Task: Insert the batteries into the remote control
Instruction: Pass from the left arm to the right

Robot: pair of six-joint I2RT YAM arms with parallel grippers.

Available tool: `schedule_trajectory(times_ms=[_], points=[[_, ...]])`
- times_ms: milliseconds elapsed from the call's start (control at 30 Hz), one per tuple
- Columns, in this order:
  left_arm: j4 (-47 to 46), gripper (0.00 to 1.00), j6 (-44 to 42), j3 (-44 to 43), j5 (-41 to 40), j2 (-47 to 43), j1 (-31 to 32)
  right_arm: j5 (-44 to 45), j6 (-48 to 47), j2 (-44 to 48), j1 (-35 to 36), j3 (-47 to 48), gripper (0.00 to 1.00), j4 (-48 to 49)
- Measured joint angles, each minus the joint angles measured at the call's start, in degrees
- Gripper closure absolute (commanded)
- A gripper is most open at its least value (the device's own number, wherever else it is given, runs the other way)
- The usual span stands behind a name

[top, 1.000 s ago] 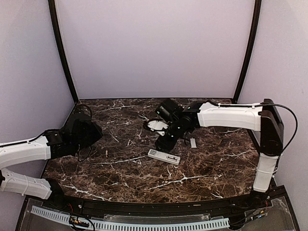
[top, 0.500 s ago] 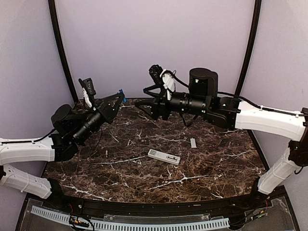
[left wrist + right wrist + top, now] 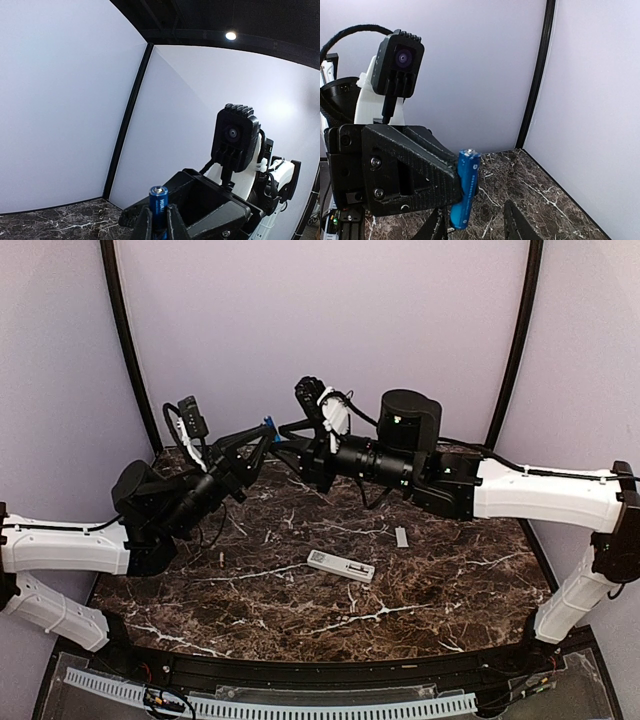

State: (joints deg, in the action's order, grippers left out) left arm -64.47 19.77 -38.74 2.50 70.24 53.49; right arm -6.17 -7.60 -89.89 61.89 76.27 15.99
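High above the table, my left gripper [image 3: 264, 436] [image 3: 159, 211] is shut on a blue battery [image 3: 268, 425] [image 3: 158, 202] [image 3: 465, 187], which stands up out of its fingertips with a metal end on top. My right gripper [image 3: 287, 445] [image 3: 474, 209] faces it tip to tip. Its jaws stand open on either side of the battery's lower end, with a clear gap on the right. The white remote control [image 3: 340, 566] lies flat on the marble table [image 3: 450, 590], below both grippers and apart from them.
A small pale grey cover piece [image 3: 401, 537] lies to the right of the remote. A tiny pale sliver [image 3: 220, 560] lies on the table at the left, too small to identify. Pale walls and black corner posts [image 3: 130, 350] enclose the back and sides.
Both arms have risen from low over the table and met in mid-air. In the last half second the tips drew together, and the right fingers now flank the battery.
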Motion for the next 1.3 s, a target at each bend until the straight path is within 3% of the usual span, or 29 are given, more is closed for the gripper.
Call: schedule_trajectory(times_ms=[633,800,1033,1100,1133,1233,1300], points=[[-1.6,1.0,-4.8,-0.6,-4.1,2.4,0.7,2.2,-1.1,-0.3,0.5,0.4,0.88,-1.4],[-2.6,1.0,-4.8,-0.6,-5.0,3.3,0.7,3.8,-1.3,-0.5,0.5,1.1,1.0,-2.8],[-3.2,1.0,-4.2,-0.5,-5.4,4.0,0.6,5.0,-1.8,-0.5,0.5,1.2,1.0,-3.3],[-3.2,0.9,-4.2,-0.6,-5.4,4.0,0.6,5.0,-2.0,-0.5,0.5,1.2,1.0,-3.3],[-3.2,0.73,-4.2,-0.5,-5.4,4.0,0.6,5.0,-2.2,-0.5,0.5,1.2,1.0,-3.3],[-2.7,0.4,-4.2,-0.5,-4.4,4.0,0.8,5.2,-3.3,-0.5,0.5,1.3,1.0,-3.3],[-2.2,0.32,-4.4,-0.4,-3.0,3.8,1.0,5.1,-4.9,-0.4,0.5,1.3,1.0,-3.7]])
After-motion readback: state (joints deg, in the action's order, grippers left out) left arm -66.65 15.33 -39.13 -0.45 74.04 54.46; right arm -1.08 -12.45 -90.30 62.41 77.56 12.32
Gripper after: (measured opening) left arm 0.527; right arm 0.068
